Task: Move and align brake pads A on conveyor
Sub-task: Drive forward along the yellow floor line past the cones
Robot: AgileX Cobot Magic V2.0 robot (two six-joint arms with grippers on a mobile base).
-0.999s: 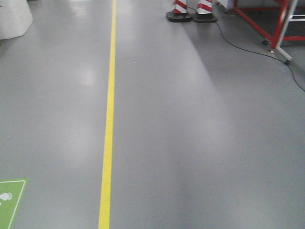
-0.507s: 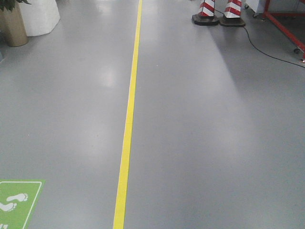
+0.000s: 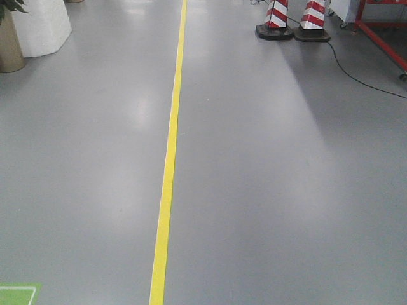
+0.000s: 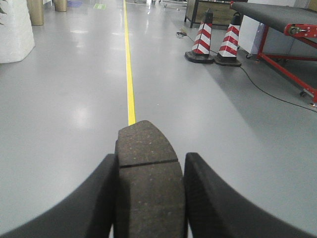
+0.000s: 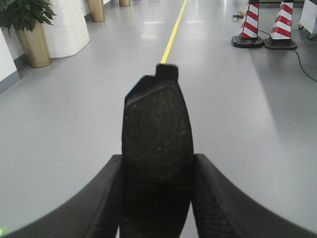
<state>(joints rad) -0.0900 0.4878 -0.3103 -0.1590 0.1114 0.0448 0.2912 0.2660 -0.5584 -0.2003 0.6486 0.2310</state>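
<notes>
Two brake pads A are riding along, neither on the belt yet. The left gripper is clamped snug on a grooved pad, and the right gripper is pinching a second pad. Up front, the green footprint sign has nearly slid out at near left since half a second ago, so I'd say the base is rolling. The conveyor waits far right, past the striped cones.

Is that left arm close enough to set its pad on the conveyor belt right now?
Probably not. The left pincer grips a brake pad, but the conveyor stands far off across open floor, beyond the striped cones. The base would likely have to roll nearer.
</notes>
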